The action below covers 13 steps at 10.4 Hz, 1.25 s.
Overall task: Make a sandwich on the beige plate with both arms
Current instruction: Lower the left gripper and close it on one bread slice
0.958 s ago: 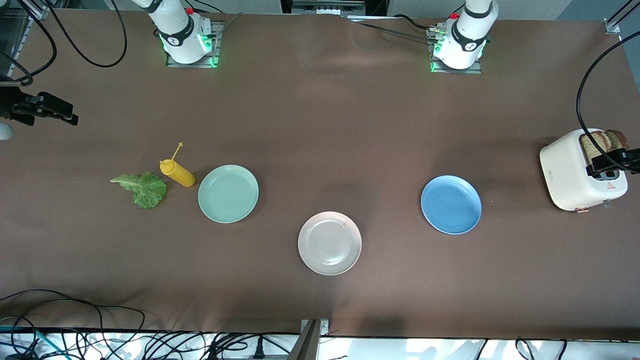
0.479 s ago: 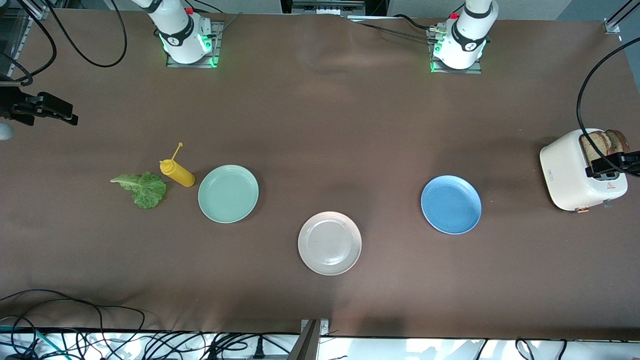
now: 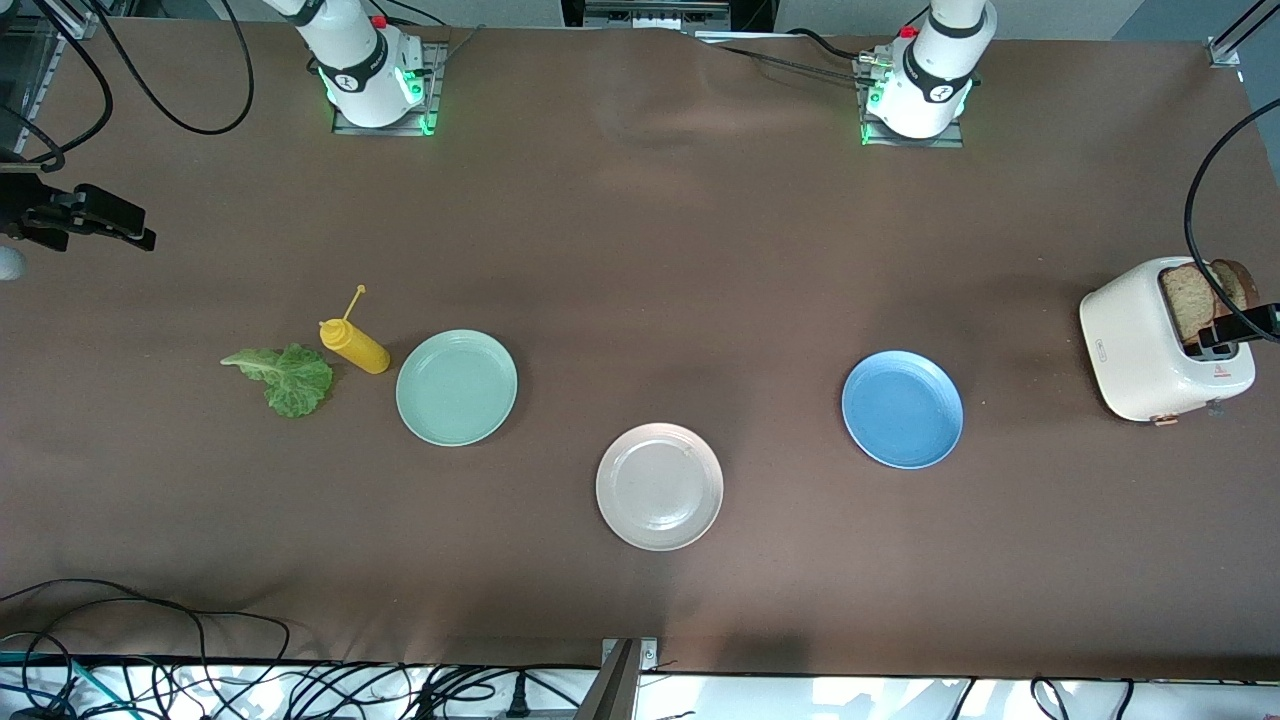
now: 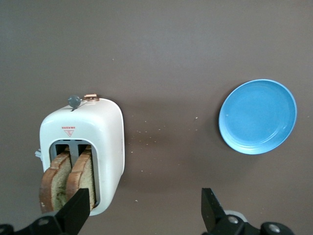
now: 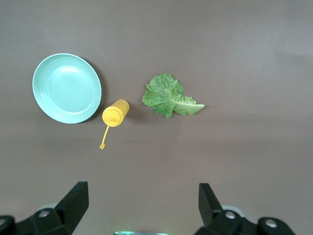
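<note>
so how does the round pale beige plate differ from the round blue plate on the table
The round pale beige plate is off-white; the round blue plate is bright blue. The beige plate lies nearer the front camera and about mid-table, while the blue plate lies farther back, toward the left arm's end, closer to the white toaster. Both are round, ridged at the rim, flat on the brown table, with nothing on them.
</note>
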Each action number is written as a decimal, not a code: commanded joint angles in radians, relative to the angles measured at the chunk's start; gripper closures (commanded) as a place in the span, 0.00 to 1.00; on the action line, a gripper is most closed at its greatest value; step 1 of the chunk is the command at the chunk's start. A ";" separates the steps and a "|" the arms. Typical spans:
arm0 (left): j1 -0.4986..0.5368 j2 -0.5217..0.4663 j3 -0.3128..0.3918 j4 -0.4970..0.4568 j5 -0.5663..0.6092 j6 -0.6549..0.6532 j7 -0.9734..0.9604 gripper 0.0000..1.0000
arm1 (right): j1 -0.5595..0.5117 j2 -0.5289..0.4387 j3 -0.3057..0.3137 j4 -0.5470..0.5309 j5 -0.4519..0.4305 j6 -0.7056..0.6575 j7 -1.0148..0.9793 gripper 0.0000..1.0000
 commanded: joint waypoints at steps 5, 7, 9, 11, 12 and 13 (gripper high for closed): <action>0.119 0.082 -0.007 -0.092 0.073 -0.017 0.158 0.01 | -0.005 0.004 0.001 0.020 0.012 -0.012 -0.009 0.00; 0.125 0.103 -0.007 -0.094 0.102 -0.062 0.156 0.10 | -0.005 0.004 0.001 0.020 0.012 -0.014 -0.009 0.00; 0.118 0.116 -0.007 -0.094 0.160 -0.096 0.156 0.15 | -0.003 0.004 0.001 0.020 0.011 -0.014 -0.009 0.00; 0.124 0.117 -0.007 -0.092 0.161 -0.097 0.158 0.15 | -0.005 0.004 0.001 0.020 0.011 -0.014 -0.010 0.00; 0.125 0.126 -0.007 -0.094 0.161 -0.097 0.158 0.15 | -0.003 0.004 0.001 0.020 0.012 -0.014 -0.009 0.00; 0.127 0.136 -0.007 -0.094 0.161 -0.097 0.158 0.15 | -0.003 0.004 0.001 0.020 0.012 -0.014 -0.010 0.00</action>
